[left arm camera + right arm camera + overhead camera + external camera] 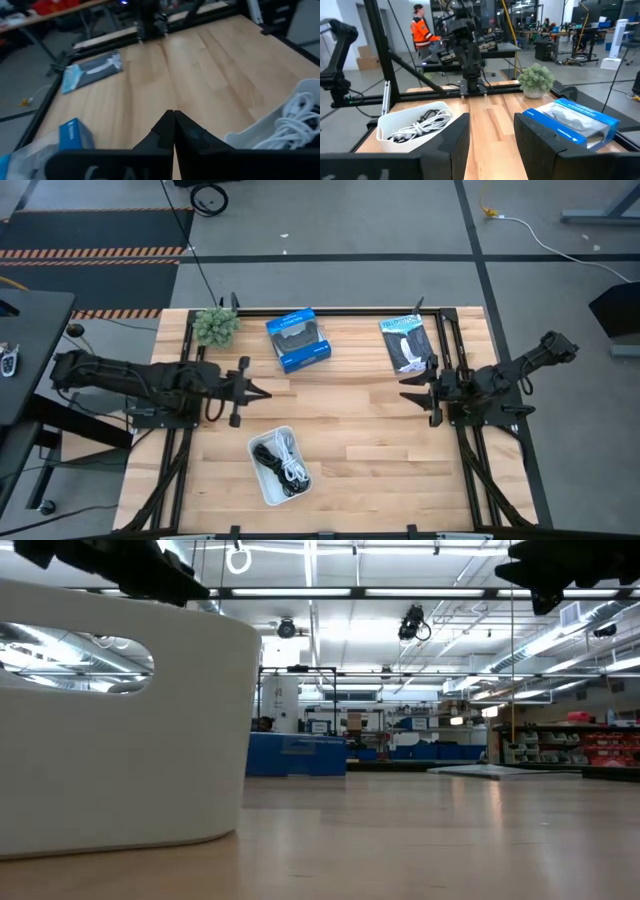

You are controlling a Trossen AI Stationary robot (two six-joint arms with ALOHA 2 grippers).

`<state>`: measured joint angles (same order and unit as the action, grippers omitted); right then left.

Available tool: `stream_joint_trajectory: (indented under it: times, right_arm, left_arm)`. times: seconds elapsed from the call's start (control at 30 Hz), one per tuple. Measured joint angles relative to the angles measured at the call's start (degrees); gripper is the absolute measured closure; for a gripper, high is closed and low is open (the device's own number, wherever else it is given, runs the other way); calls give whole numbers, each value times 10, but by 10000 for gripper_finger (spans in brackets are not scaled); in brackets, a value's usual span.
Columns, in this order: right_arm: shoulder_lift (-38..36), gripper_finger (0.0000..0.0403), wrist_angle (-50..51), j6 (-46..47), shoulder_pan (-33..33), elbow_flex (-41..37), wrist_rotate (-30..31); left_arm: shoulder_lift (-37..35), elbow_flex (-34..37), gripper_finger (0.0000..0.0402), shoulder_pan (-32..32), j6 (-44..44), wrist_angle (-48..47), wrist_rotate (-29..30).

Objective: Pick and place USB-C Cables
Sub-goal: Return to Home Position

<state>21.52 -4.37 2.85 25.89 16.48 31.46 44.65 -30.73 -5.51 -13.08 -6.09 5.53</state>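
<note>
The USB-C cables lie bundled inside a white tub near the table's near edge; I make out black and white ones. The right wrist view shows white and dark cables in the tub, and the left wrist view shows white cable. My left gripper hovers shut over the table's left middle, just beyond the tub. My right gripper hovers open at the right middle, empty.
A blue box lies at the far middle, a black-and-white packaged item at the far right, a small green plant at the far left corner. Bare wood lies between the two grippers. A person in orange stands beyond the table.
</note>
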Motion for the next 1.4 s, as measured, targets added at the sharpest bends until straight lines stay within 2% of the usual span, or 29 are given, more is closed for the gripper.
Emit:
stream_joint_trajectory:
  times: [0.17,0.37,0.53,0.73,0.97,1.2,1.4]
  right_arm:
    - [-52,243,-20,-3,-9,-47,0]
    - [-83,243,-107,-18,-27,-114,-2]
    - [-88,254,-176,-21,-49,-161,-74]
    - [-80,296,-168,22,-82,-161,-102]
    - [-79,340,-152,40,-99,-161,-71]
    - [-79,352,-147,8,-99,-161,-71]
    - [-79,353,-147,-53,-99,-161,-71]
  left_arm:
    - [-57,57,392,17,12,38,14]
    - [-121,126,392,22,66,83,42]
    - [-166,160,391,22,89,98,70]
    - [-228,164,391,22,77,71,110]
    - [-320,164,395,22,65,-6,157]
    - [-407,165,395,22,88,-89,159]
    - [-446,177,395,22,108,-77,165]
